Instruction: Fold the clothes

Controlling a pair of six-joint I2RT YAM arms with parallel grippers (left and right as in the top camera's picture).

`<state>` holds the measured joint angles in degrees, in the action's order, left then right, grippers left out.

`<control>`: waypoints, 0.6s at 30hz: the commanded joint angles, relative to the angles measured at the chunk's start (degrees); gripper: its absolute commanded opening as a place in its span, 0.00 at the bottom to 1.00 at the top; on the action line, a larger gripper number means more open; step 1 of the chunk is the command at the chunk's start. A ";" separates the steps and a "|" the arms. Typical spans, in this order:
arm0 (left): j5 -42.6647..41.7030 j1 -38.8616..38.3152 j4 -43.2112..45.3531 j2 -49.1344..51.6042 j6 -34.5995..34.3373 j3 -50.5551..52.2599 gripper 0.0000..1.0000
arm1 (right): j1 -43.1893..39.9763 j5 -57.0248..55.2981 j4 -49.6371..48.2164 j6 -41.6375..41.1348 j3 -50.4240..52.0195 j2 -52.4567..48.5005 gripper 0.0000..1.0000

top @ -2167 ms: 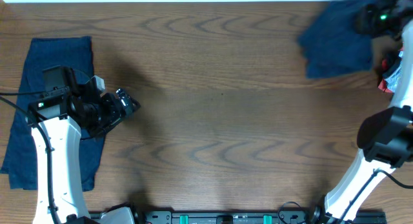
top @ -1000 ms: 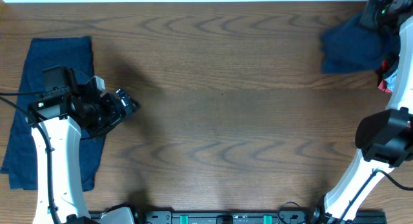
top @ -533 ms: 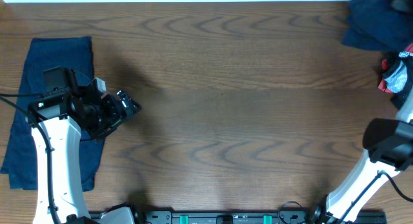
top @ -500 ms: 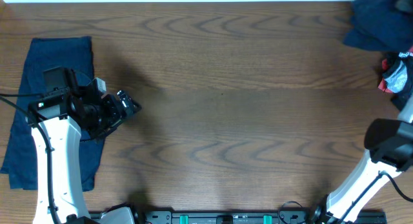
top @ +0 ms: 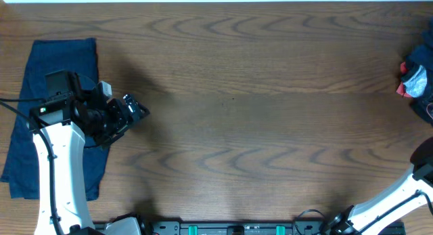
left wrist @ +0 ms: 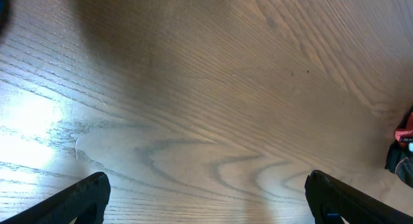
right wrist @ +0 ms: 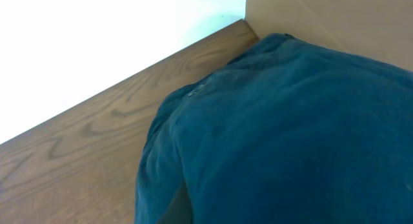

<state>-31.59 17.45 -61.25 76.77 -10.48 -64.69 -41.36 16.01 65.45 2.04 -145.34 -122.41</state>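
Observation:
A long, flat navy garment (top: pixel 59 62) lies along the table's left edge in the overhead view, partly under my left arm. My left gripper (top: pixel 137 110) is open and empty over bare wood to the right of it; in the left wrist view its two fingertips (left wrist: pixel 206 198) stand wide apart above the table. My right gripper is outside the overhead view. In the right wrist view a second navy garment (right wrist: pixel 284 133) fills the frame close to the camera and hides the fingers, which seem shut on it, above the table's far corner.
A red-and-dark bundle (top: pixel 411 80) sits at the right table edge, with a bit of dark blue cloth (top: pixel 418 55) above it; the bundle also shows in the left wrist view (left wrist: pixel 405 130). A beige wall (right wrist: pixel 335 17) meets the table corner. The wooden table (top: pixel 257 126) spans the middle.
The right gripper has carried the second navy garment from the table's back right, rightward and out of the overhead view. The left arm has not moved.

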 commanded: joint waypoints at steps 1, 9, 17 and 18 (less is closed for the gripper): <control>-0.83 -0.20 -0.13 0.33 0.33 -1.18 0.98 | -0.83 5.49 -0.96 1.51 -1.77 2.16 0.02; -0.83 -0.20 0.59 0.33 0.31 -1.18 0.98 | -0.28 15.58 -0.13 5.81 -1.68 -0.11 0.01; -1.03 -0.20 0.48 0.33 0.31 -1.18 0.98 | 0.90 17.09 6.84 8.39 -1.55 -6.62 0.02; -1.03 -0.20 0.48 0.33 0.28 -1.18 0.98 | 0.96 17.33 7.69 9.49 -1.55 -7.48 0.01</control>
<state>-31.62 17.45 -60.64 76.77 -10.48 -64.69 -41.15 30.30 72.05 7.81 -145.67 -126.56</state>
